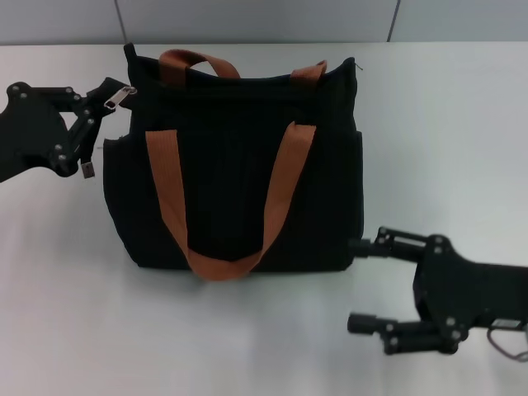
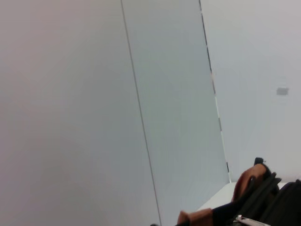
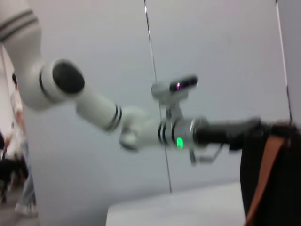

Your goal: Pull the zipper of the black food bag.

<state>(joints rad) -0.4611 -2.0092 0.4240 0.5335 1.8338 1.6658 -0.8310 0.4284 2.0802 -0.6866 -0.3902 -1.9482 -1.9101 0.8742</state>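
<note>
— What sits nearest, lower right of the head view?
— The right hand point(image 1: 370, 285), fingers spread wide, holding nothing, low on the white surface point(image 1: 462, 140) just beside the bag's corner.
— And mid-frame?
— The boxy black fabric food bag point(image 1: 239, 177) with orange-brown webbing straps point(image 1: 169, 186); no readable writing.
— Farther, upper left?
— The left hand point(image 1: 109, 95), closing on the black fabric tab at the zipper's end at the bag's top corner.

White table point(image 1: 247, 330), pale panelled wall point(image 1: 247, 21) behind.
</note>
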